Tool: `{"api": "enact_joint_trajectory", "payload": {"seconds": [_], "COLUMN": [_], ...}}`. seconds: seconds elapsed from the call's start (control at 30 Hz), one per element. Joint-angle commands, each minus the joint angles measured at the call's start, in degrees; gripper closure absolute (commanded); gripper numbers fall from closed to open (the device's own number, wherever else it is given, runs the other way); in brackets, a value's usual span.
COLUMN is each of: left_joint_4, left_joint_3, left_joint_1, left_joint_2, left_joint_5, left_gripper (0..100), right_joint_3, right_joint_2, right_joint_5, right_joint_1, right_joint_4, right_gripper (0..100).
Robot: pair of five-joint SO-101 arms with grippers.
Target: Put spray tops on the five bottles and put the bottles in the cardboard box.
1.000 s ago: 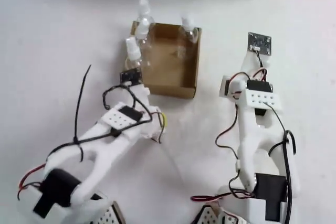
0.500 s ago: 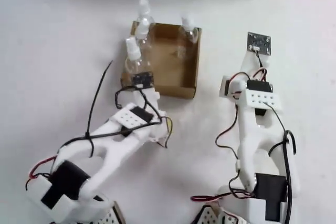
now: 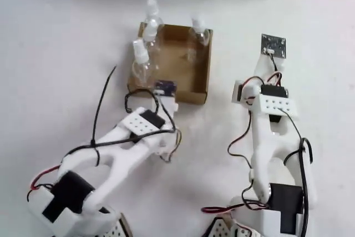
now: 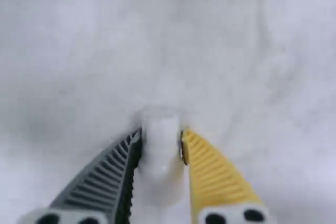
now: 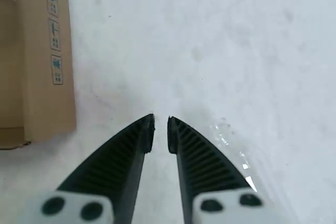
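High view first: the cardboard box (image 3: 180, 76) is sitting mid-table (image 3: 55, 54). One bottle (image 3: 198, 30) is standing in its far right corner, and two more are at its left wall. A fourth bottle (image 3: 150, 15) is at the far left corner, though I cannot tell whether it is inside or just outside. All four are wearing white tops. The left arm (image 3: 138, 129) is hanging with its wrist right at the box's near wall. The right arm (image 3: 266, 131) is sitting well apart, over the table where a clear bottle is lying by its gripper.

Left wrist view now: the left gripper (image 4: 160, 137) is clamping its grey and yellow fingers on a white spray top (image 4: 159, 156). No bottle is hanging beneath it.

Right wrist view: the right gripper (image 5: 160, 129) is holding nothing, its fingers drawn almost together beside the box wall.

So this looks like the step of picking up the spray top for the last bottle. To do it well, I'd say the clamp needs to be staying firm and the load upright. It should be clearing the near wall fully as it lifts, and aiming for the last bottle, away from the standing bottles. A clipped wall or a nudged bottle is the risk here.
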Motion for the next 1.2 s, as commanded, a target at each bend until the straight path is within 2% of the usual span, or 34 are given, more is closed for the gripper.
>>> {"api": "enact_joint_trajectory", "payload": {"seconds": [0.0,0.1,0.27,0.43,0.53,0.7,0.8,0.97,1.17], "left_joint_4": [3.2,3.2,3.1,-5.8,-7.8,-5.6,-3.5,3.3,3.7], "left_joint_3": [-2.8,-2.7,-1.7,3.3,4.7,4.6,3.9,0.1,-0.3], "left_joint_1": [-6.7,-12.3,-16.9,-15.8,-15.2,-15.7,-15.7,-18.6,-19.4], "left_joint_2": [-6.6,-9.2,-9.9,-10.3,-10.4,-10.4,-10.4,-10.4,-10.3], "left_joint_5": [-20.1,-25.7,-26.0,-25.9,-25.8,-20.8,-20.7,-21.1,-29.7], "left_gripper": [98,98,98,98,95,79,73,72,72], "right_joint_3": [-1.6,-1.6,-1.6,-1.6,-1.6,-1.5,-1.5,-1.5,-1.5], "right_joint_2": [-0.5,-0.4,-0.2,-0.2,-0.2,-0.2,-0.2,-0.2,-0.2], "right_joint_5": [0.6,0.5,0.5,0.5,0.6,0.6,0.7,0.7,0.7], "right_joint_1": [0.0,0.0,0.0,0.0,0.0,0.0,0.0,0.0,0.0], "right_joint_4": [-0.6,-0.6,-0.6,-0.6,-0.6,-0.6,-0.6,-0.6,-0.6], "right_gripper": [97.8,97.8,97.8,97.9,98.0,98.0,98.0,98.0,98.0]}}
